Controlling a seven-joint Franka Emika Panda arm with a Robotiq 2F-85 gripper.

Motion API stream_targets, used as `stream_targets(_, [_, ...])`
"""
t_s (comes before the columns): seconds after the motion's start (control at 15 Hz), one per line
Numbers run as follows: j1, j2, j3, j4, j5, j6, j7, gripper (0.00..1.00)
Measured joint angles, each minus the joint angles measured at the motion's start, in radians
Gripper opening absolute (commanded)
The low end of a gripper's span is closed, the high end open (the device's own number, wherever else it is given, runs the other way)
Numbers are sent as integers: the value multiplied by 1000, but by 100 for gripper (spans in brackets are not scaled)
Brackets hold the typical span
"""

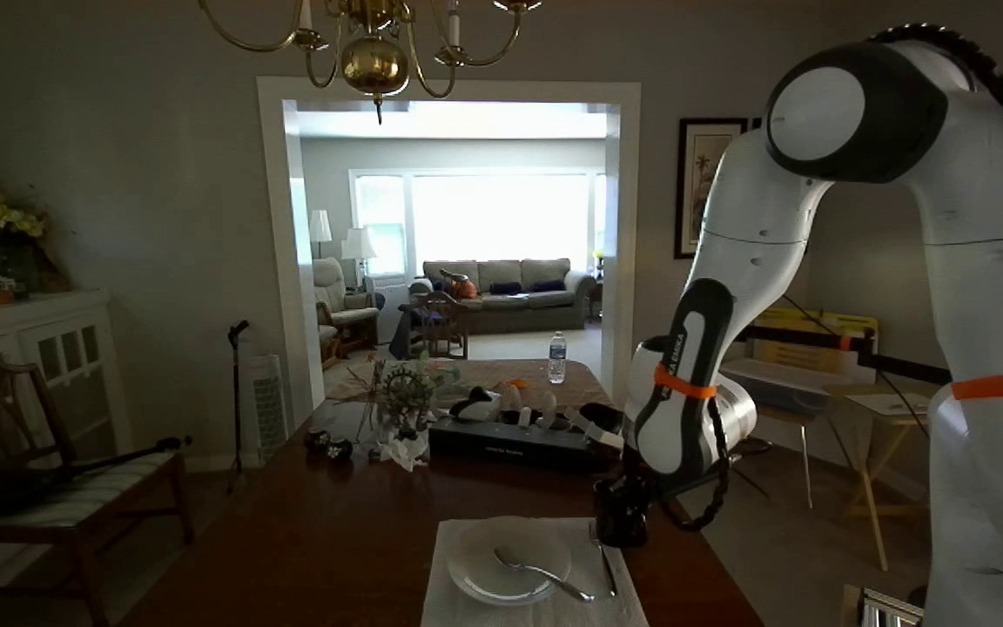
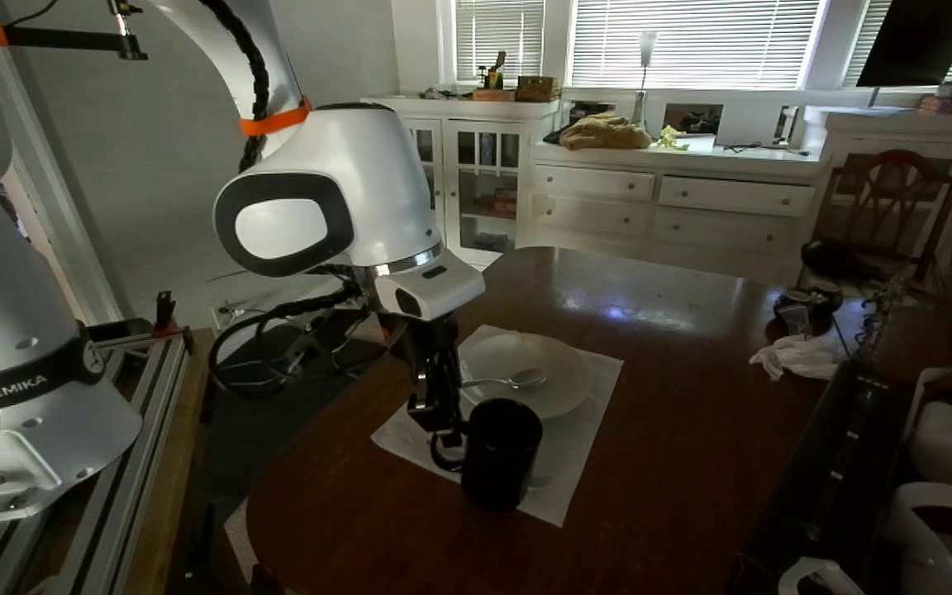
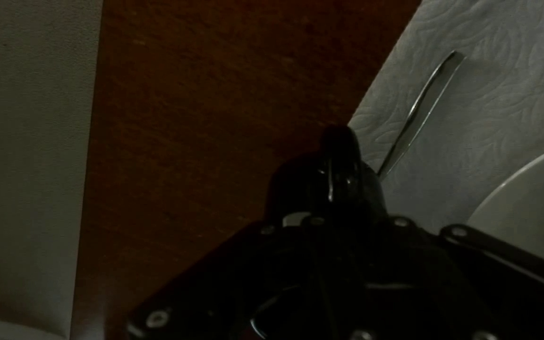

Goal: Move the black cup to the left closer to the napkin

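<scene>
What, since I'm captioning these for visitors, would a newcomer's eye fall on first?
In an exterior view, probably the white Franka arm looming at right and the brass chandelier hanging at the top. Next, the gripper at the black mug, beside the white napkin.

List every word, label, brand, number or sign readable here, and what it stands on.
"ANKA EMIKA": black band on the robot's base, start cut off.
"EMIKA": black panel on the arm; an orange strap crosses the word before.
Unclear: a pale mark further along that band.
Too small to read: pale lettering on the black box.
Too small to read: the water bottle's label.
</scene>
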State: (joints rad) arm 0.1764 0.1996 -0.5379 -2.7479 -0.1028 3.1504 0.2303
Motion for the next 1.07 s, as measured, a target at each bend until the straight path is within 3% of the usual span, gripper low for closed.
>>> stream_targets(0.53, [-6, 37, 13, -6, 3, -16, 3, 5])
stream_targets(1.07, [-43, 36, 88, -2, 16, -16, 48, 5])
